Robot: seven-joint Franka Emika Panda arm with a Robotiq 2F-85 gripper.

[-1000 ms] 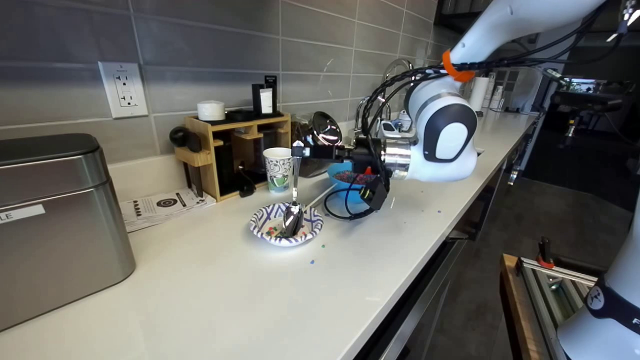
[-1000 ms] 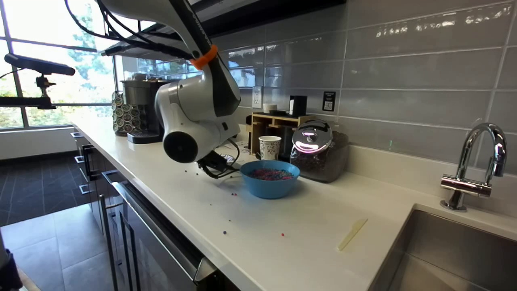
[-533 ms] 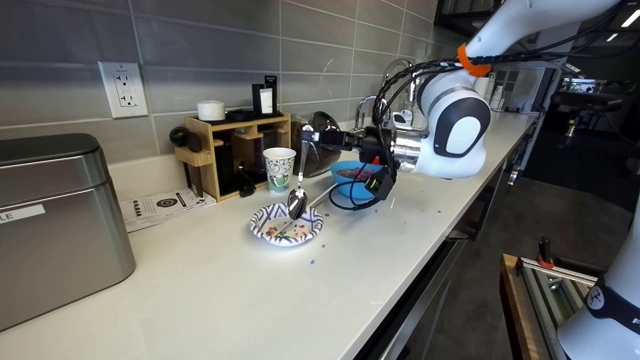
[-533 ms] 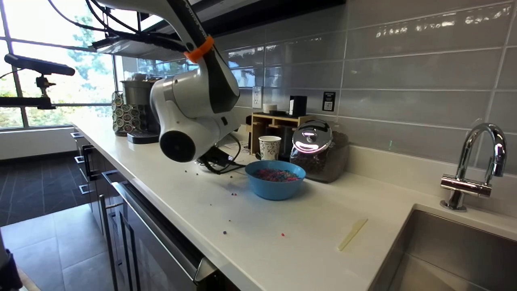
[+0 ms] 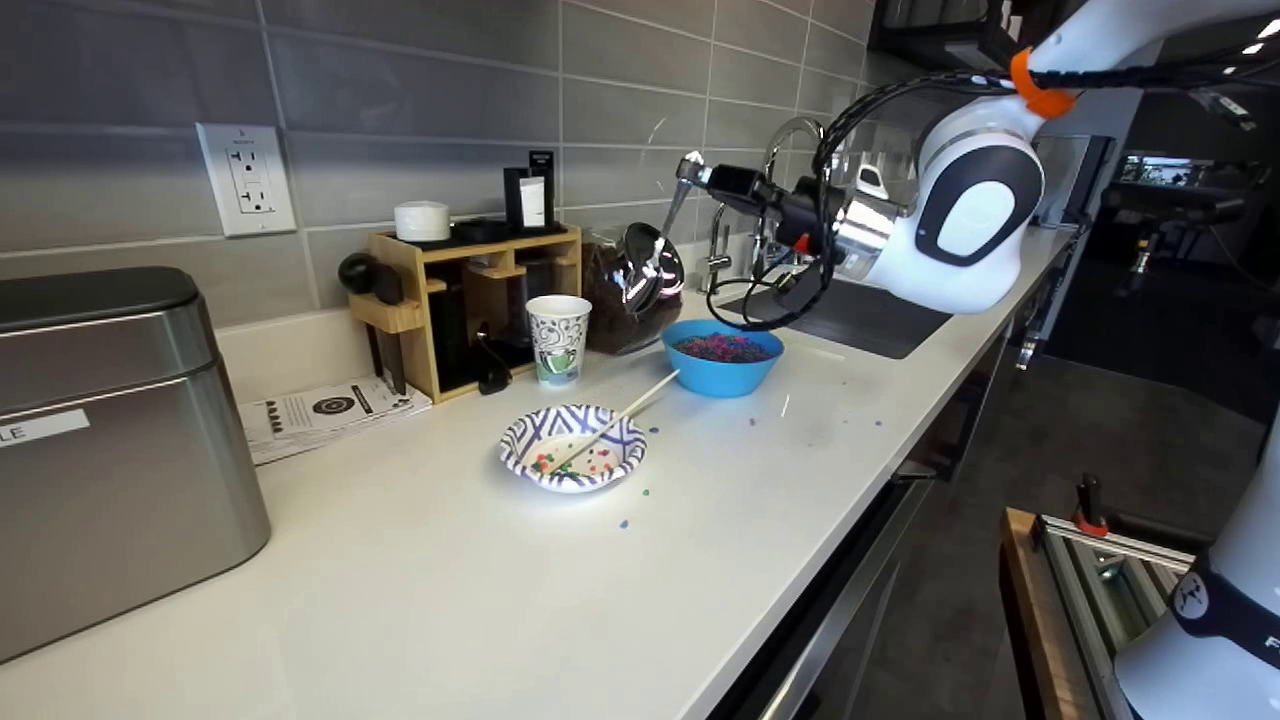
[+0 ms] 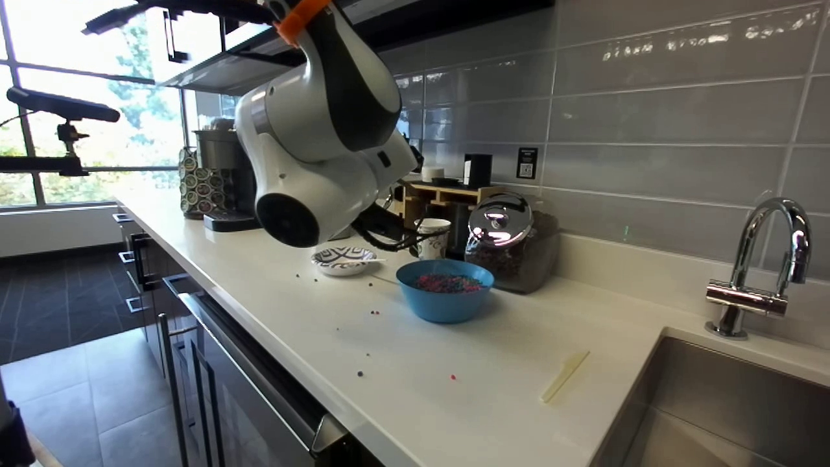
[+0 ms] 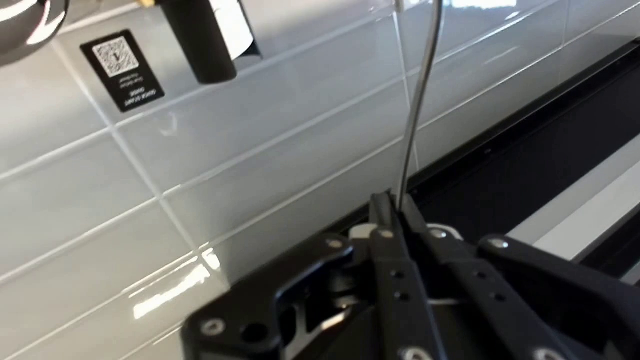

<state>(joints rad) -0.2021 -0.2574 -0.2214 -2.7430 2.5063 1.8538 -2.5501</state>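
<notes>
While a blue bowl point(image 5: 725, 380) stands on the counter point(image 5: 450, 600), the fingers point(image 7: 382, 211) pinch a metal spoon point(image 7: 417, 100) (head downward).

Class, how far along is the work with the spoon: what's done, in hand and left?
Looks done: the spoon is lifted, and small coloured pieces lie in the patterned bowl. In hand: the end effector grips the spoon in mid-air; whether the spoon carries anything is unclear. Left, perhaps: the spoon isn't set down, many pieces sit in the blue bowl, and stray ones dot the counter.
</notes>
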